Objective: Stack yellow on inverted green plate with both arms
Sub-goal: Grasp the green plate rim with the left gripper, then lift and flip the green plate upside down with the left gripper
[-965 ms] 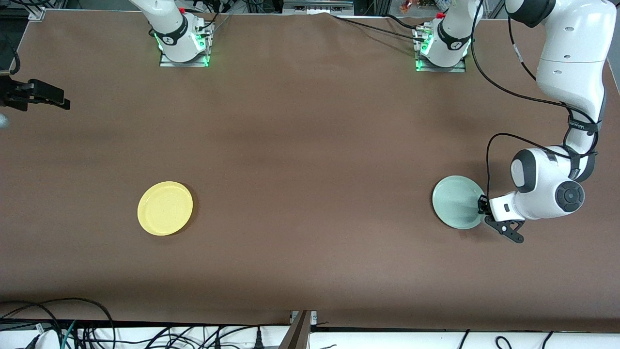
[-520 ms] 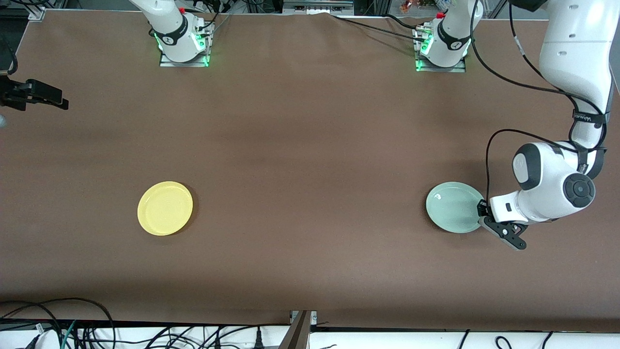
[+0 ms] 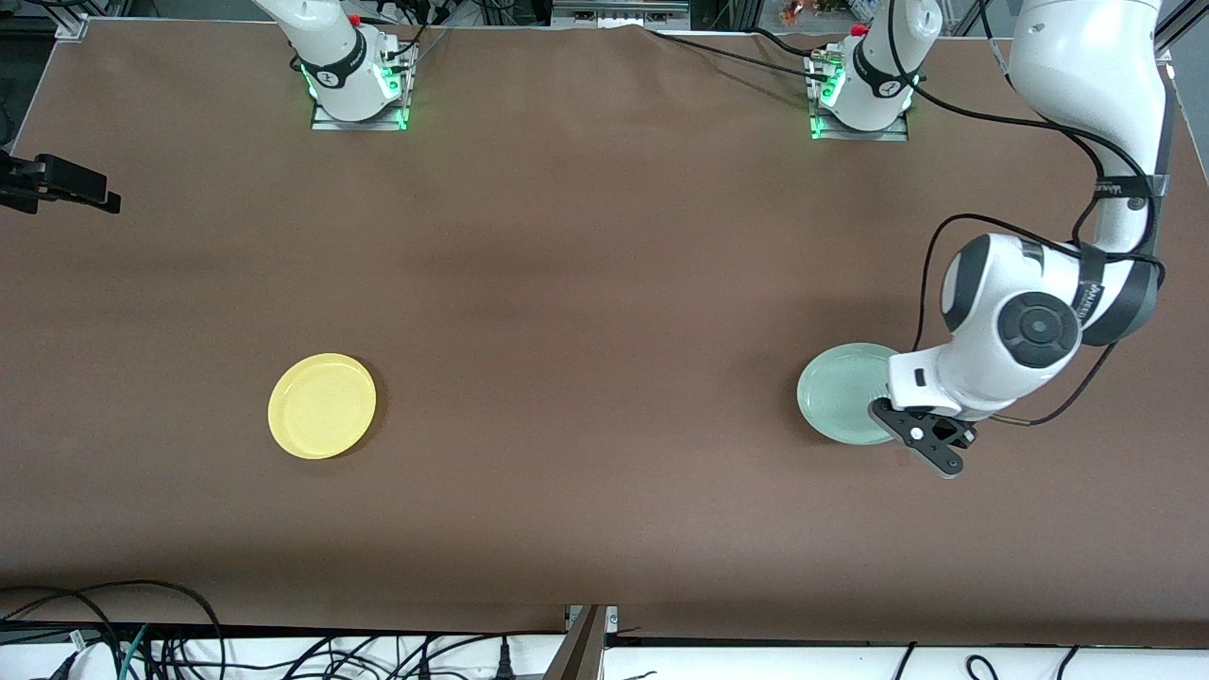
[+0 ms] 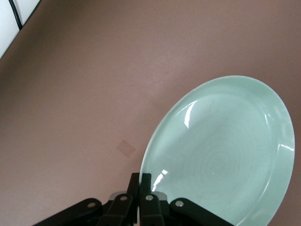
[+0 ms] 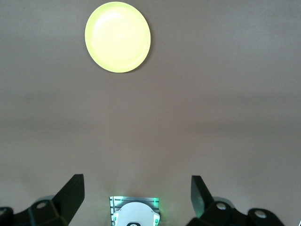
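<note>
Front view: the green plate [image 3: 843, 392] is held by its rim in the closed left hand [image 3: 921, 436], over the worktop [image 3: 604, 283] toward the left arm's end. The yellow plate [image 3: 322, 405] is seen flat on the worktop toward the right arm's end, well apart from it. The right hand [image 3: 59, 184] waits at the worktop's edge.

Left wrist view: the fingers [image 4: 146, 188] are clamped on the tilted plate's edge.

Right wrist view: the right hand's fingers [image 5: 70, 193] are spread wide.
</note>
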`<state>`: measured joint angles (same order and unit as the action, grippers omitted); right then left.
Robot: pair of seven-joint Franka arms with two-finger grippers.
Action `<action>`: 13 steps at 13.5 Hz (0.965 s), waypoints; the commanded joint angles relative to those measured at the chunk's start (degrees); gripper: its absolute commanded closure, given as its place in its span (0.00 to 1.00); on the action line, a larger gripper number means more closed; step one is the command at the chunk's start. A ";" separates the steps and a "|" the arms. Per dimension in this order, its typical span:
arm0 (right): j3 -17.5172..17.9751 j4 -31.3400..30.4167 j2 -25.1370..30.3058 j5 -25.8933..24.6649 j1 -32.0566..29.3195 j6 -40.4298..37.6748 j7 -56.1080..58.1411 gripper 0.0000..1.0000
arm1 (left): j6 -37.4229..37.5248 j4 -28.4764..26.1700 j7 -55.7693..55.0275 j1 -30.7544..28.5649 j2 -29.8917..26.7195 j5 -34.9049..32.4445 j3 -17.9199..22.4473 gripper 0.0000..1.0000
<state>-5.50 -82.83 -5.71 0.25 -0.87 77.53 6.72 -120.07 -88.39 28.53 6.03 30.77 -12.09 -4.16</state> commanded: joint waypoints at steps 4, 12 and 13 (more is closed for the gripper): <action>0.40 0.30 0.08 -0.17 -0.27 -0.28 -0.12 0.00 | 13.25 4.28 -23.28 13.19 -0.19 -15.48 0.38 1.00; 0.40 0.30 0.08 -0.25 -0.27 -0.45 0.14 0.00 | 32.08 4.28 -70.06 34.47 6.04 -37.81 1.08 1.00; 0.40 0.30 0.08 -0.25 -0.27 -0.45 0.14 0.00 | 33.05 4.28 -74.80 36.32 7.44 -40.70 1.08 1.00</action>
<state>-5.43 -82.83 -5.72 0.25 -0.84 77.52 6.72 -89.54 -85.55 -39.25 39.23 35.61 -48.55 -4.27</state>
